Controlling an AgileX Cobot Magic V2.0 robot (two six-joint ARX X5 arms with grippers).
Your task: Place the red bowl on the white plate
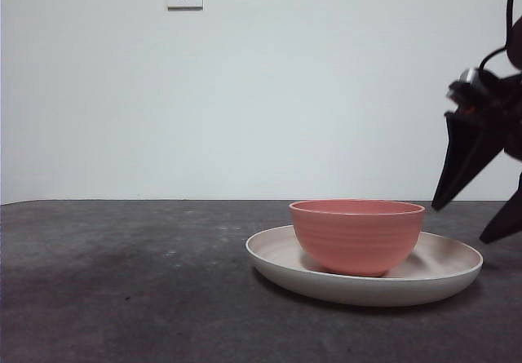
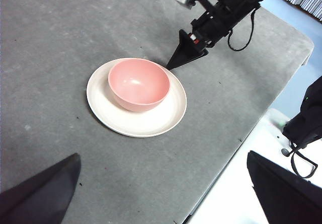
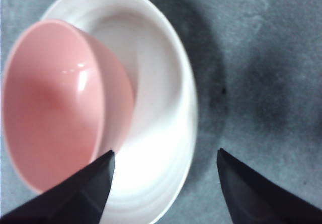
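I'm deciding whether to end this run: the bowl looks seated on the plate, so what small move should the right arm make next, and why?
Probably lower the right gripper onto the plate's rim and close it. The red bowl already sits upright inside the white plate, and the right gripper's jaws stand open beside the plate's rim, holding nothing. The left gripper waits well back, also open. What seems left to do is grip the plate.

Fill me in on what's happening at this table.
The red bowl sits upright on the white plate, off toward one side, so the placing looks done. The right pincer hangs open just beside the plate's rim, holding nothing. The left pincer is open too, well back from the plate and touching nothing.
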